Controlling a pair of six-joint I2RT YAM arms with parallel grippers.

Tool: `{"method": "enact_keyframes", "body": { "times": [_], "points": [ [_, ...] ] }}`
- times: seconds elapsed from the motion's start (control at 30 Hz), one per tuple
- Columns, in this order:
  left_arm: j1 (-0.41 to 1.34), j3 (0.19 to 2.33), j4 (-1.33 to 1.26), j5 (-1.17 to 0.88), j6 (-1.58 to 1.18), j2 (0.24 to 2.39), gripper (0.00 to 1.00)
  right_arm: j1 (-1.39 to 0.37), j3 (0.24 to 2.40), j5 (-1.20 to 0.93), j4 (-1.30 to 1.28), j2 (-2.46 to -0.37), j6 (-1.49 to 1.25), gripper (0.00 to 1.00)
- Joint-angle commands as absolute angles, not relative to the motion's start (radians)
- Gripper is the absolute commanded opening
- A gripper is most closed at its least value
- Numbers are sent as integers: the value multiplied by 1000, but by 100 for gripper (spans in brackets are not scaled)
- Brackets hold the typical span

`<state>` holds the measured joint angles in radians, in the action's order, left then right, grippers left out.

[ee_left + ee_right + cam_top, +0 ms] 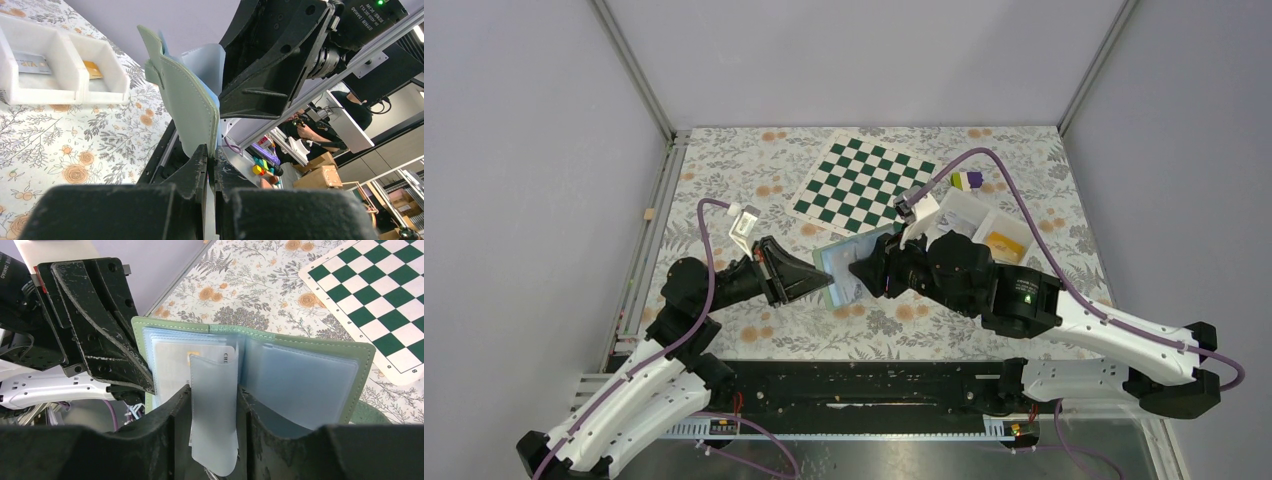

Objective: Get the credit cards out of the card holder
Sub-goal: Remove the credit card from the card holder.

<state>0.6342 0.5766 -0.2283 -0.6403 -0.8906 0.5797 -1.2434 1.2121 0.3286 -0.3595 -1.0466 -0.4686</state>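
The card holder (848, 266) is held open and upright above the table between both grippers, green outside, light blue sleeves inside. My left gripper (212, 152) is shut on the edge of its green cover (187, 107). In the right wrist view the holder (305, 380) faces the camera. My right gripper (214, 407) is part open around a light-blue inner sleeve (212, 390) that hangs between the fingers. A whitish card (220, 352) with dark print sits in the left page behind that sleeve. An orange card (1004, 243) and a pale card (32, 63) lie in the white tray.
The white tray (964, 207) stands right of the holder, behind the right arm; it also shows in the left wrist view (107, 85). The green-and-white chequered mat (864, 183) lies at the back. A purple-and-yellow block (967, 180) sits beyond the tray.
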Motion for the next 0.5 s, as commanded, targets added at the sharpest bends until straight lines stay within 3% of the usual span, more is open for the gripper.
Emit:
{"method": "enact_keyframes", "body": {
  "times": [0.0,0.07,0.17,0.47],
  "points": [
    [638,625,-302,-670,-877,571,0,-1246,1213,343,-323,-1036,-462,48],
    [638,627,-300,-679,-867,569,0,-1246,1220,379,-352,-1028,-463,58],
    [637,626,-296,-687,-854,566,0,-1247,1222,471,-424,-981,-453,63],
    [637,620,-345,-725,-870,575,0,-1246,1180,638,-526,-782,-418,62]
  ]
}}
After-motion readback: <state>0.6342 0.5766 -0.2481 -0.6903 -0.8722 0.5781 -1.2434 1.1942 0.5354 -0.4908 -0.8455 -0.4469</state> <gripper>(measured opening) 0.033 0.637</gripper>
